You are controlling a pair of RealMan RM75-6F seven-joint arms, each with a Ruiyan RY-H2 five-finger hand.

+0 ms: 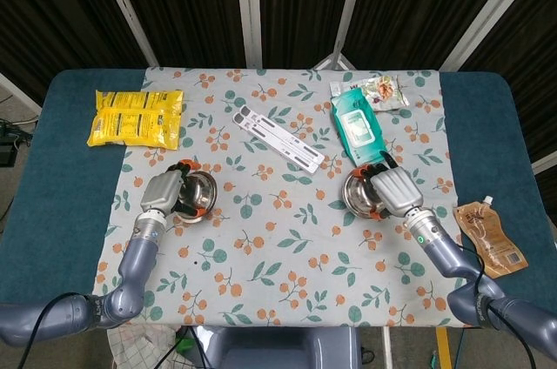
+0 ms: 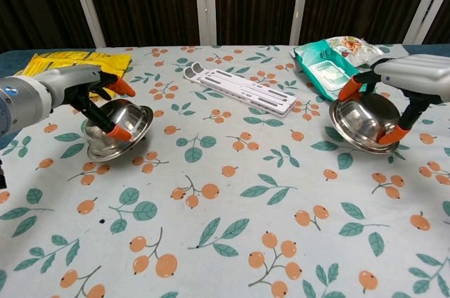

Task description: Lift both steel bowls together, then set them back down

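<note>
steel left bowl gripped by left robot hand | right bowl gripped by right robot hand

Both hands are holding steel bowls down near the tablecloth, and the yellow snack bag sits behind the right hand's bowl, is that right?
Not quite. The yellow snack bag lies behind the left hand and its steel bowl, as the head view shows. Behind the right hand and its bowl is the green wipes pack. Both hands do hold bowls low at the tablecloth.
</note>
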